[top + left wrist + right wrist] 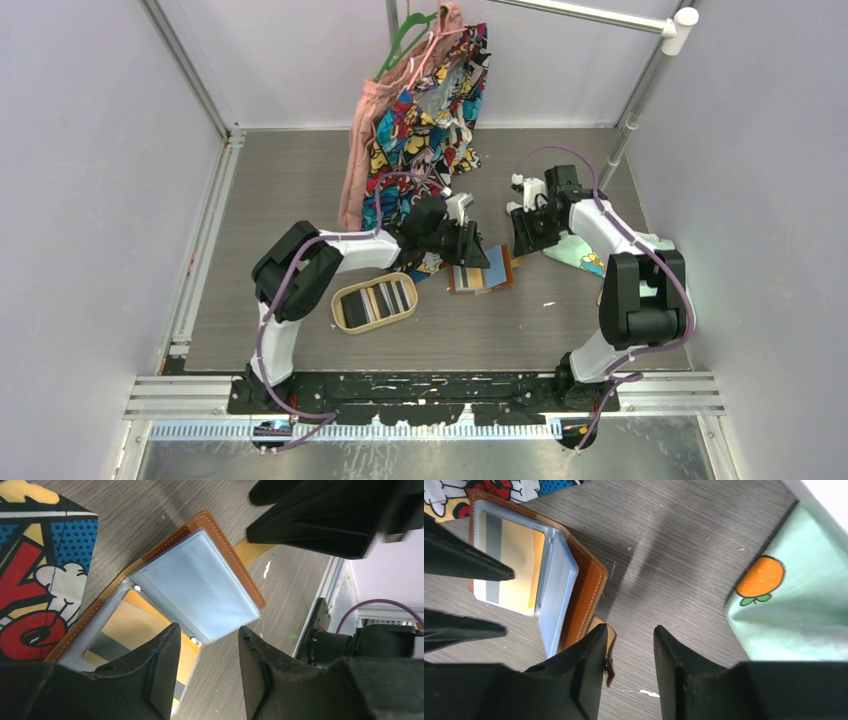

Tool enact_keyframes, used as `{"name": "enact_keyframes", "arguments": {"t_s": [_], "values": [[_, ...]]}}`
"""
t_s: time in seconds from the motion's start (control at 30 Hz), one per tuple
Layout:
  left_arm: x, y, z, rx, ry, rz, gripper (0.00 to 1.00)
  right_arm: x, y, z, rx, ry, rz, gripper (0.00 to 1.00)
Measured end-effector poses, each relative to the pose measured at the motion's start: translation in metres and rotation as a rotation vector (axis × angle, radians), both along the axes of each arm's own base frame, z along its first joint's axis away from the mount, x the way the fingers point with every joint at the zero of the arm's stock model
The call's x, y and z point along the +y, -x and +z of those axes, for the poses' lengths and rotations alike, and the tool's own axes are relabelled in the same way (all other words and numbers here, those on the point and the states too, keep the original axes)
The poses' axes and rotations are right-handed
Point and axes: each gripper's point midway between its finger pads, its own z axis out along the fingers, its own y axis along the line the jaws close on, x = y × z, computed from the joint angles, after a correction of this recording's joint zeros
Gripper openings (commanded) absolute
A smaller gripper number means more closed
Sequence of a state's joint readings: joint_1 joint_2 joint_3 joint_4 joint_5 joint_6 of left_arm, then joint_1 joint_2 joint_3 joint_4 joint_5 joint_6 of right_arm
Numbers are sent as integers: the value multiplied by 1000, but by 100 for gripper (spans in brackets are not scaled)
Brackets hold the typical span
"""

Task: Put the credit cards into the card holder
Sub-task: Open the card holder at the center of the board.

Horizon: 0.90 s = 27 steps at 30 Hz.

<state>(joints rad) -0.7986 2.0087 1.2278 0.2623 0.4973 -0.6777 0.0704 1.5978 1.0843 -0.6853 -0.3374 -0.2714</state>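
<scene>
On the grey wood-grain table (300, 200), both arms reach toward the centre.

Left gripper (207, 630): fingers apart, nothing clamped, poised over the tan-brown leather card holder (235, 565). The holder lies open, just beside the comic-print cloth (35, 580).

Right gripper (629, 630): fingers apart and empty, next to the holder's snap strap.

The oval light-wood tray (337, 305), left of the holder, contains the black and striped credit cards (385, 298).

One yellow card (509, 580) with a dark stripe sits in a windowed slot. A clear plastic sleeve (200, 590) stands raised above it.

Step in hand, as judged: loading is partly done. The next move calls for lifting a card edge-first from the tray while a free sleeve is kept open.
</scene>
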Motion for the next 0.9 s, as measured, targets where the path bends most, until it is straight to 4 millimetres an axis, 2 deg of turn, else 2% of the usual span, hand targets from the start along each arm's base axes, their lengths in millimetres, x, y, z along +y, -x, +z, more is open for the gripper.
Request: {"name": "enact_keyframes", "arguments": {"t_s": [0.07, 0.13, 0.2, 0.3, 0.37, 0.43, 0.6, 0.67, 0.77, 0.9], "values": [[-3, 0, -11, 12, -27, -4, 47, -2, -2, 5, -25, 12, 1, 53], [-4, 2, -21, 28, -52, -8, 47, 0, -2, 21, -90, -5, 16, 50], [-4, 4, -29, 35, -71, -12, 47, 9, 1, 44, -161, -56, 42, 42], [-11, 0, -30, 31, -82, -22, 47, 32, 8, 82, -266, -195, 112, 25], [-17, -4, -29, 29, -83, -24, 47, 47, 11, 92, -277, -280, 151, 17], [-21, -7, -31, 30, -84, -24, 47, 55, 13, 85, -228, -328, 163, 14], [-22, -8, -37, 42, -89, -15, 47, 55, 20, 17, 59, -328, 116, 12], [-22, -8, -38, 42, -90, -14, 47, 52, 26, -2, 141, -309, 96, 12], [-24, -9, -38, 45, -90, -12, 47, 45, 32, -15, 195, -258, 70, 12], [-24, -12, -38, 48, -86, 10, 47, 30, 28, -26, 202, -161, 43, 11]]}}
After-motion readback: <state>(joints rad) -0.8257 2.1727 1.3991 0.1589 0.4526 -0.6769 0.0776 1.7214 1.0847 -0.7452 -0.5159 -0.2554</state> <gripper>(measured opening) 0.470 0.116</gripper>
